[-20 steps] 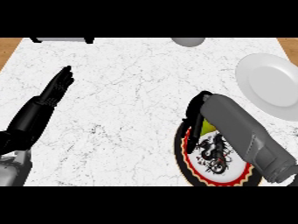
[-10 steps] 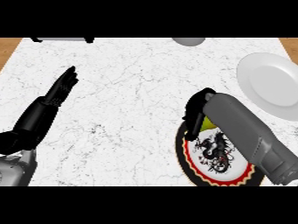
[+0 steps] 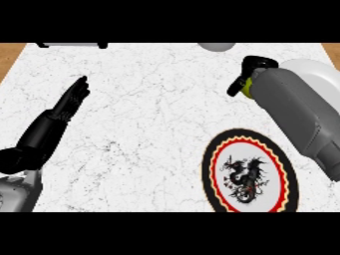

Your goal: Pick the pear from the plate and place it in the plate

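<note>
Since the earlier frame, right hand (image 3: 255, 69) has carried the pear (image 3: 246, 88), fingers curled around it, off the dragon plate (image 3: 251, 172) toward the white plate (image 3: 328, 84); next, lower and release there. Left hand (image 3: 71, 98) rests open on the bench (image 3: 150, 109).

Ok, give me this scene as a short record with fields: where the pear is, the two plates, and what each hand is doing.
pear: yellow-green, mostly hidden in the right hand, above the counter beside the white plate
right hand: curled round the pear
left hand: open, fingers straight, over the counter at left
patterned plate: black rim, dragon design, nothing on it
white plate: far right, partly behind the right forearm
</note>
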Robot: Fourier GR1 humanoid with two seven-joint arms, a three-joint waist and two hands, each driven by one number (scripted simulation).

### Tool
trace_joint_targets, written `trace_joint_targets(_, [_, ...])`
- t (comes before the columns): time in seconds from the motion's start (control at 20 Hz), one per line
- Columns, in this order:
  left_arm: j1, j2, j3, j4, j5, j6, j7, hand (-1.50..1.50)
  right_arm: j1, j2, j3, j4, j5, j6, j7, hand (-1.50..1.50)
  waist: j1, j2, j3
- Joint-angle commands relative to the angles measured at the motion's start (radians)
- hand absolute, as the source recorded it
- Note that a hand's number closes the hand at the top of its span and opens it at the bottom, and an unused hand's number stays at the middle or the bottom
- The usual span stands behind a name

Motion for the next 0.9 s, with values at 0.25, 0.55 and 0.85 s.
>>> trace_joint_targets(0.25, [-0.040,-0.008,-0.020,-0.023,0.003,-0.022,0.012,0.00,-0.201,0.156,0.042,0.081,0.246,-0.609,0.476,1.50,0.059,0.033,0.004])
trace_joint_targets(0.55, [-0.040,-0.010,0.004,0.052,-0.004,-0.026,-0.035,0.00,-0.256,0.222,0.066,0.190,0.366,-0.767,0.605,1.50,0.030,0.038,0.003])
trace_joint_targets(0.85, [-0.039,0.008,0.021,-0.003,0.016,-0.040,0.012,0.00,-0.292,0.188,0.073,0.309,0.440,-0.793,0.615,1.50,0.028,0.031,0.005])
